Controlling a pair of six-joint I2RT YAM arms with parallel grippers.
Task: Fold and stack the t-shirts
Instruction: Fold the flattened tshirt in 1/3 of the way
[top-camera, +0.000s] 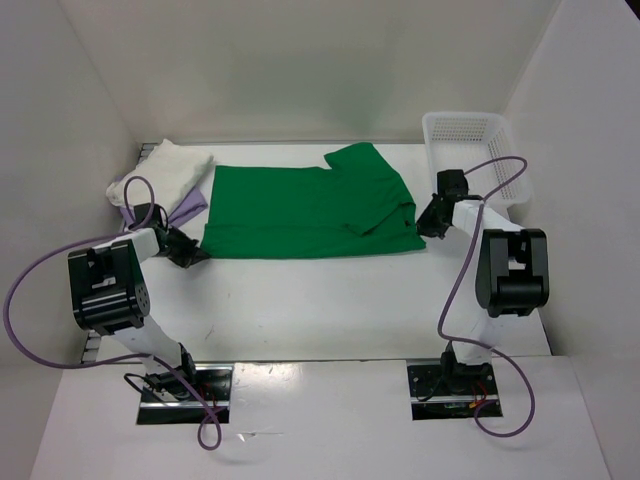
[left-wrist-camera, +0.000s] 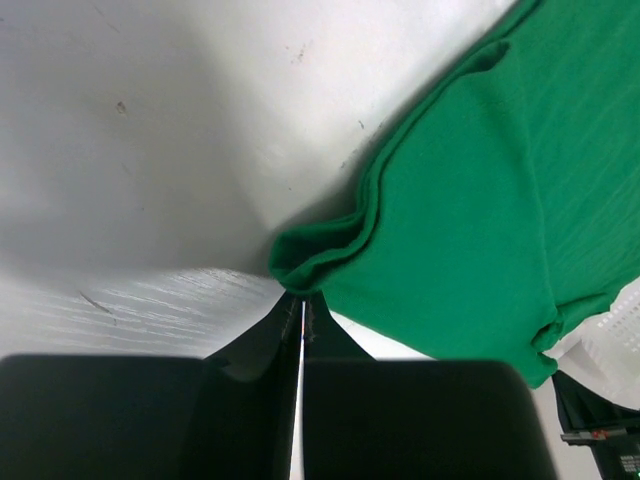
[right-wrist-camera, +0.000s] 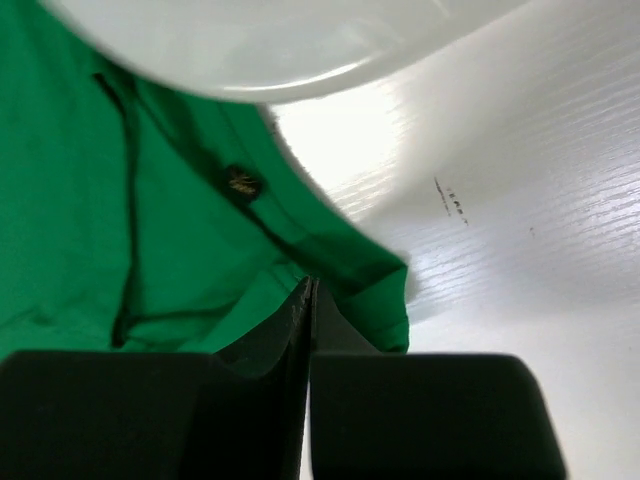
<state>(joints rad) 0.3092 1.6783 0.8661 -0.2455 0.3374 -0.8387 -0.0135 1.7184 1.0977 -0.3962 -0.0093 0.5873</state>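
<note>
Pinches the near left corner of the green t-shirt (top-camera: 300, 210), left gripper (top-camera: 193, 253) and right gripper (top-camera: 428, 225) clamped shut; spans flat between the fingers, unfolded bar one sleeve and the near side; beyond the left fingers, seemingly folded: cream t-shirt (top-camera: 175, 168) atop lavender t-shirt (top-camera: 192, 208).

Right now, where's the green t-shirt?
Top view: green t-shirt spread mid-table, cream t-shirt to its left, white basket to its right; left gripper pinches its near left corner, right gripper is empty by the near right one.
</note>
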